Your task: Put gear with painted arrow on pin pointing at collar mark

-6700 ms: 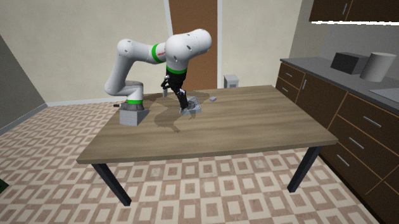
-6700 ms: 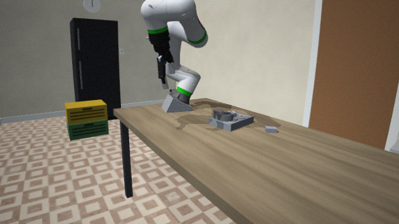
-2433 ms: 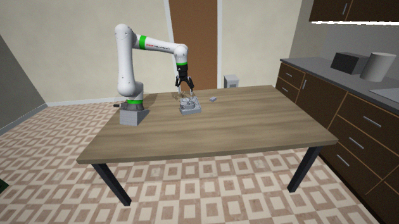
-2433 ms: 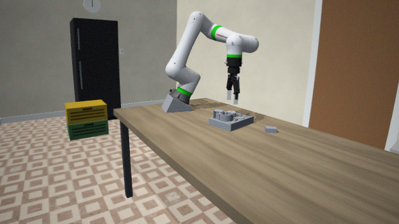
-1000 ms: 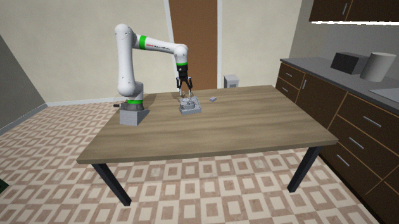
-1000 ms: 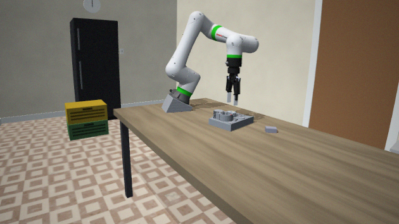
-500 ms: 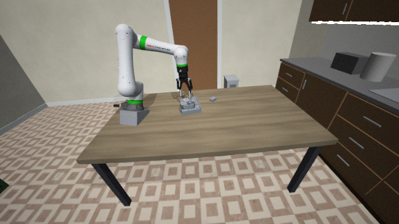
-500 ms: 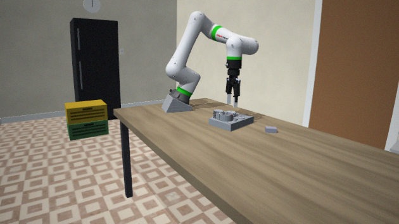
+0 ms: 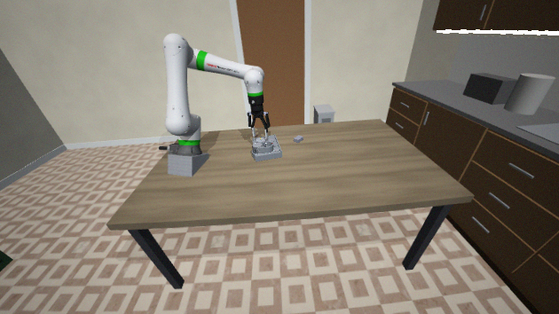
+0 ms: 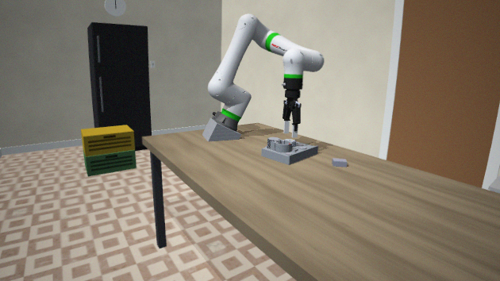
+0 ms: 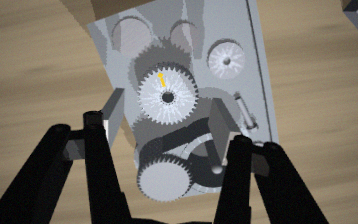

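Note:
The grey timing case [image 9: 266, 147] lies on the wooden table; it also shows in the exterior view [image 10: 290, 151] and in the wrist view [image 11: 190, 90]. A pale gear with a yellow painted arrow [image 11: 167, 95] sits flat on the case among dark shadows, with a dark hole at its centre. The arrow points up and slightly left in the wrist view. I cannot make out the collar mark. My gripper [image 11: 167, 106] hangs a little above the case, fingers open on either side of the arrow gear and touching nothing. It also shows in the top view [image 9: 259, 135] and the exterior view [image 10: 290, 132].
A second pale gear [image 11: 165, 177] and a small pale gear sit on the case. A small grey block [image 9: 298, 138] lies on the table to the right of the case. The robot base [image 9: 186, 161] stands at the table's left.

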